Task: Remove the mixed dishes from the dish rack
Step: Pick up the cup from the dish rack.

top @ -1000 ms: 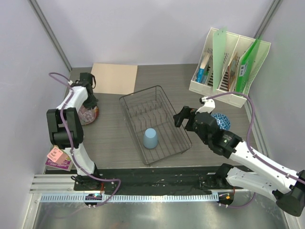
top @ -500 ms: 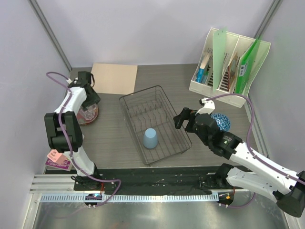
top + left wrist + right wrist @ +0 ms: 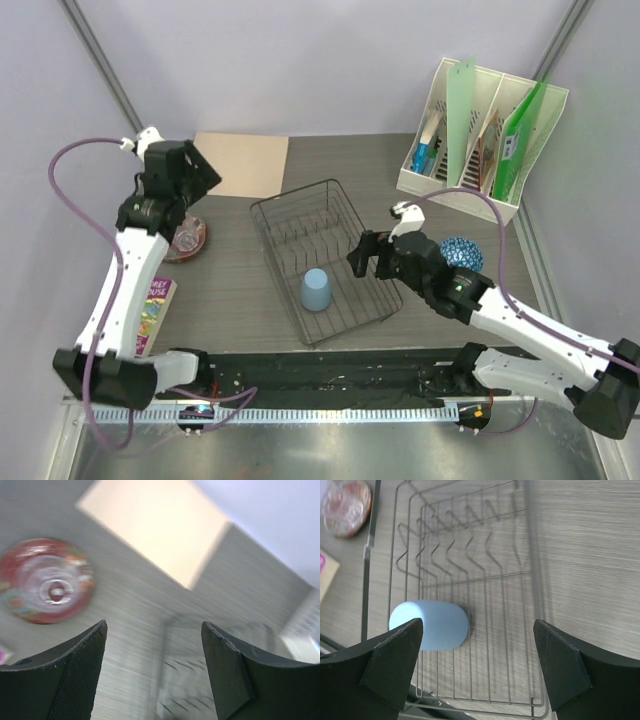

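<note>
A light blue cup (image 3: pixel 315 290) sits in the dish rack (image 3: pixel 300 225), towards its near end. The right gripper (image 3: pixel 362 256) hovers at the rack's right rim, fingers wide apart, empty. The patterned bowl (image 3: pixel 465 253) rests on the table right of it. Farther left, the left gripper (image 3: pixel 198 172) hangs near the red plate (image 3: pixel 188 238), fingers apart, holding nothing.

Grey wood-grain desk (image 3: pixel 230 290) carries a dark wire dish rack (image 3: pixel 300 230) at approx its centre, set at a slant. L of the rack, well apart, sits a small dark red plate (image 3: pixel 188 238); behind-L of the rack a flat tan sheet (image 3: pixel 245 160) lies at the desk's back edge; near-L of the rack a booklet (image 3: pixel 150 312) lies flat by the desk's L edge. R of the rack, near it, is a blue-and-white bowl (image 3: pixel 463 252), and behind-R stands a white file holder (image 3: pixel 480 130) w/ green folders.
</note>
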Controlling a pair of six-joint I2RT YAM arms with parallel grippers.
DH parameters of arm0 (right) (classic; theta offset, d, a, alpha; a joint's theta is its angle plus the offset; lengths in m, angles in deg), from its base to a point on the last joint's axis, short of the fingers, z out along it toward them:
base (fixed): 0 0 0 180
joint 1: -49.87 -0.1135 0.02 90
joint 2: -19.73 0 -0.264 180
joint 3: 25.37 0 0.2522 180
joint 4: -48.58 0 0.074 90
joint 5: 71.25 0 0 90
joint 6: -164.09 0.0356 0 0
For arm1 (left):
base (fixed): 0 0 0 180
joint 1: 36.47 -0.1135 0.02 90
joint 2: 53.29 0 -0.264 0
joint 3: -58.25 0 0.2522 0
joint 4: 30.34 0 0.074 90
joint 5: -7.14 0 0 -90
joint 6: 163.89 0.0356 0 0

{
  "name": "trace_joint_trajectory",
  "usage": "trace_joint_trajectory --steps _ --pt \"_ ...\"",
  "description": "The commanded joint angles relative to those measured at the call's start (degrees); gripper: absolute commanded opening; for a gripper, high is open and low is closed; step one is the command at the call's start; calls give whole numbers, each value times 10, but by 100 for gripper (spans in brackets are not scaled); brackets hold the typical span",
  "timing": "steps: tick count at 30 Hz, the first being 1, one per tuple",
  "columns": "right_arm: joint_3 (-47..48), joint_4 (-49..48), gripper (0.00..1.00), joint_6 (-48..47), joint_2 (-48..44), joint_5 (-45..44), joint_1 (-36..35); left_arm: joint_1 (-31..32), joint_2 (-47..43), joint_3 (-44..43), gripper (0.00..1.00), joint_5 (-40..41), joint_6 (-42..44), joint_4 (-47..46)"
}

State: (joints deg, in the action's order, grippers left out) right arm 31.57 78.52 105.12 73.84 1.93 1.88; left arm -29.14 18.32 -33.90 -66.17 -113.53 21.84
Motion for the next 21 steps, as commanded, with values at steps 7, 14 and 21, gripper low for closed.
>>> trace_joint_trajectory --steps 7,14,21 --pt "79 -36 100 -91 118 -15 -123 111 -148 146 77 -22 -20 -58" --pt "120 -43 100 -94 211 -22 -168 114 -204 182 79 -32 -5 -55" --pt "133 -46 100 -91 278 -47 -168 113 -216 205 79 -43 -4 -50"
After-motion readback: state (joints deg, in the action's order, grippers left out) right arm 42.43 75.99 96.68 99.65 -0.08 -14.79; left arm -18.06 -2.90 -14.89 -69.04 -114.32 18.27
